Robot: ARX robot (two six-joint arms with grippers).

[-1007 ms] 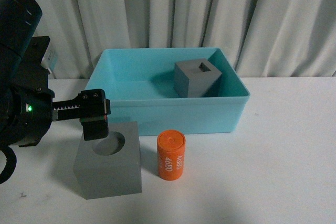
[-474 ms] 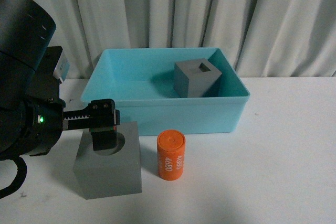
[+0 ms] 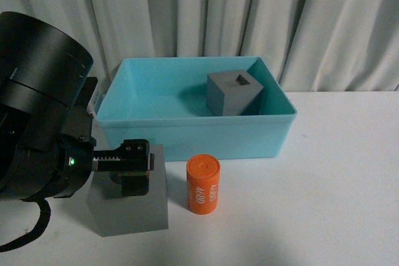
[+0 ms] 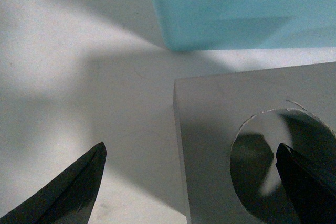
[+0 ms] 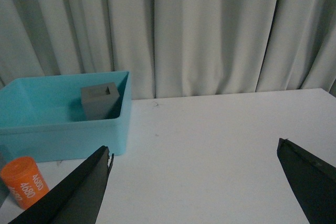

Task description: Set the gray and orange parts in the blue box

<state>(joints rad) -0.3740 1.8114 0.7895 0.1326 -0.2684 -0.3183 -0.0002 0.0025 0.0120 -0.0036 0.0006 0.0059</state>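
Lower left of the front view: my left gripper (image 3: 134,177) is down on the gray cube with the round recess (image 3: 131,210). Its fingers (image 4: 68,198) are apart, one outside the cube wall and one inside the recess.

Risk: closing on that single wall (an off-centre hold) may tilt the cube on lifting, or push it into the orange cylinder (image 3: 204,185) near its right side.

The blue box (image 3: 193,134) behind already holds the second gray cube (image 3: 232,95), right of centre. My right gripper (image 5: 193,148) is spread wide, holding nothing.

Change: a second ago the left fingers hovered at the cube's upper-left edge with the recess exposed; now they cover it. Cube and cylinder are unmoved.
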